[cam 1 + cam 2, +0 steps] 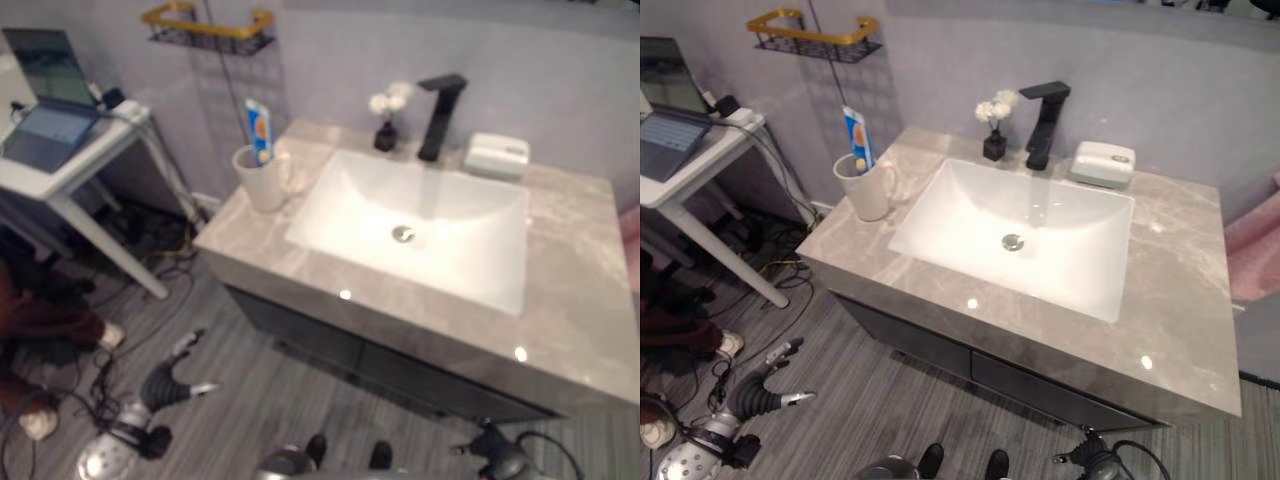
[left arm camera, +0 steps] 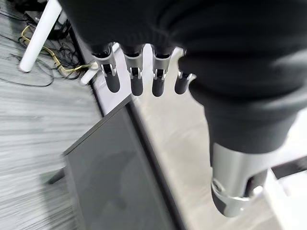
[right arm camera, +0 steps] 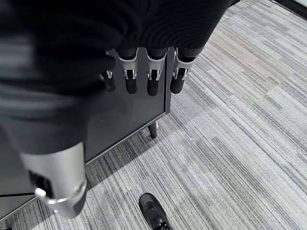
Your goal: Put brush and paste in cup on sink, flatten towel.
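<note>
A white cup [image 1: 869,188] stands at the far left corner of the grey marble vanity top [image 1: 1185,300], just left of the white sink basin [image 1: 1020,235]. A blue and white toothpaste tube [image 1: 857,136] stands upright in the cup, its top well above the rim; whether a brush is in there too cannot be made out. At the right edge of the vanity top a pink towel [image 1: 1252,250] hangs just beside it.

Along the back edge sit a small black vase with white flowers [image 1: 995,125], a black faucet [image 1: 1044,122] and a white soap dish [image 1: 1103,163].

The left hand [image 2: 139,79] hangs low in front of the dark cabinet [image 2: 115,177], fingers straight and apart, holding nothing. The right hand [image 3: 144,76] hangs likewise over the striped grey floor [image 3: 240,124], fingers straight, empty.
</note>
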Tool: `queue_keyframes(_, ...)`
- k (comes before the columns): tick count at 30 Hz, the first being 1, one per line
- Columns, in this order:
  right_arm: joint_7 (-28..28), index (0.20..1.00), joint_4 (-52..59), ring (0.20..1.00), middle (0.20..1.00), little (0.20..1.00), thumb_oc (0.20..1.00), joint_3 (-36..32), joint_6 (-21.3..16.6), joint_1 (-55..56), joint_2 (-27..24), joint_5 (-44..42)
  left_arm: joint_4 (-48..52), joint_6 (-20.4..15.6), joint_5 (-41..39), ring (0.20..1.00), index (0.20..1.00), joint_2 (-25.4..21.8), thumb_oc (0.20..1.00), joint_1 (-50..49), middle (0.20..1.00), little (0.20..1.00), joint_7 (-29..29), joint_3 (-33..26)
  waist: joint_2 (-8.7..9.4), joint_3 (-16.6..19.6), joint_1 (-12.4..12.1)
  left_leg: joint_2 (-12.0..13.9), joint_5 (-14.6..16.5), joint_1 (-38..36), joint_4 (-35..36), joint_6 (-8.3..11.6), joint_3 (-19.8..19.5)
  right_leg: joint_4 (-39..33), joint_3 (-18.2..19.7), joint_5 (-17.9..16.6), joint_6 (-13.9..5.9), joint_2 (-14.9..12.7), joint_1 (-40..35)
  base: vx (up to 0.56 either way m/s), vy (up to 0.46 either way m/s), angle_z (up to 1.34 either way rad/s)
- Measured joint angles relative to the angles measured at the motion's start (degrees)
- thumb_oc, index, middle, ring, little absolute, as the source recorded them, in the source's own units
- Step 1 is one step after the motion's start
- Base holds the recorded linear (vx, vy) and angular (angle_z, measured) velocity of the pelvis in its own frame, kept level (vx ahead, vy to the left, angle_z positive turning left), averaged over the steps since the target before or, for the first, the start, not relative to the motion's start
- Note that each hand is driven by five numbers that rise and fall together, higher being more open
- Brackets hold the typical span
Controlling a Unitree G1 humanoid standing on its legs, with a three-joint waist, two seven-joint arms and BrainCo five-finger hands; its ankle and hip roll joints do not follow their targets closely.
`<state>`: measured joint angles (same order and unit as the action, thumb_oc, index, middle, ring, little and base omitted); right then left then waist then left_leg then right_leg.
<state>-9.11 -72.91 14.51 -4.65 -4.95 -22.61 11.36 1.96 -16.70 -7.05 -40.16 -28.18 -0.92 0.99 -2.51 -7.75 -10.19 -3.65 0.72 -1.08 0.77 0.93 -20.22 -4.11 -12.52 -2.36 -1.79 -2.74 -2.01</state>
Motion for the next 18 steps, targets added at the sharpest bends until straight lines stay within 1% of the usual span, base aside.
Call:
queue_keyframes(3, 0.16, 1.000, 0.88, 1.000, 1.000, 1.000, 1.000, -0.32, -0.01, 0.23, 0.10, 0.00, 1.92, -0.24, -1.71, 1.000, 1.000, 0.20, 1.000, 0.32, 1.000, 1.000, -0.52, -4.06, 0.34, -0.10, -0.14, -0.22, -0.10, 0.13, 0.02, -0.05, -0.70, 0.25, -0.65, 0.30, -0.33, -0.24, 0.00, 0.01, 0.004, 0.12)
queue_keyframes(5, 0.23, 1.000, 2.16, 1.000, 1.000, 1.000, 1.000, -0.35, 0.03, 1.63, 0.12, 0.00, 3.16, -0.46, -2.47, 1.000, 1.000, 1.35, 1.000, 1.17, 1.000, 1.000, -2.22, -6.72, 0.59, -0.02, -0.22, -0.28, -0.12, -0.03, 0.04, -0.09, -0.82, 0.87, -0.86, 0.89, -0.43, -0.39, 0.06, 0.03, -0.003, 0.06)
queue_keyframes(10, 0.63, 1.000, 2.22, 1.000, 1.000, 1.000, 1.000, -0.87, 0.20, 2.87, 0.27, -0.01, 3.82, -0.64, -5.65, 1.000, 1.000, 6.12, 1.000, 5.09, 1.000, 1.000, -4.74, -11.14, 1.36, 0.10, -0.32, -0.35, -0.08, -0.10, 0.11, -0.09, -0.47, 0.88, -0.46, 1.17, -0.60, -0.47, 0.21, 0.03, 0.002, -0.03)
queue_keyframes(14, 0.88, 1.000, 2.30, 1.000, 1.000, 1.000, 1.000, -1.42, 0.20, 3.97, 0.44, -0.08, 2.61, -0.92, -6.65, 1.000, 1.000, 7.25, 1.000, 7.28, 1.000, 1.000, -6.74, -13.01, 2.14, -0.06, -0.14, -0.17, 0.01, 0.06, 0.25, -0.08, 0.92, 0.98, 0.78, 1.13, -0.54, -0.34, 0.96, 0.04, 0.015, -0.17)
queue_keyframes(15, 1.08, 1.000, 2.25, 1.000, 1.000, 1.000, 1.000, -2.44, 0.43, 4.60, 0.50, -0.12, 2.56, -1.00, -6.63, 1.000, 1.000, 7.25, 1.000, 7.91, 1.000, 1.000, -7.04, -13.17, 2.49, -0.10, 0.54, -0.14, 0.05, -0.28, 0.37, -0.12, 1.14, 0.99, 1.01, 1.13, -0.55, -0.30, 1.07, 0.04, 0.012, -0.12)
queue_keyframes(17, 1.24, 1.000, 2.32, 1.000, 1.000, 1.000, 1.000, -3.16, 0.51, 5.51, 0.65, -0.16, 2.27, -1.29, -6.61, 1.000, 1.000, 7.32, 1.000, 9.35, 1.000, 1.000, -8.63, -13.96, 2.90, -0.19, 0.48, 0.08, 0.05, -0.82, 0.94, -0.16, 1.85, 1.01, 1.74, 1.13, -0.56, -0.19, 1.04, 0.05, 0.030, -0.20)
queue_keyframes(18, 1.25, 1.000, 2.26, 1.000, 1.000, 1.000, 1.000, -3.27, 0.64, 6.04, 0.67, -0.22, 1.81, -1.57, -6.55, 1.000, 1.000, 7.29, 1.000, 9.98, 1.000, 1.000, -9.11, -14.09, 3.20, -0.15, 1.01, 0.15, 0.11, -1.05, 1.13, -0.22, 2.40, 1.00, 2.31, 1.13, -0.56, -0.13, 1.09, 0.06, 0.053, -0.23)
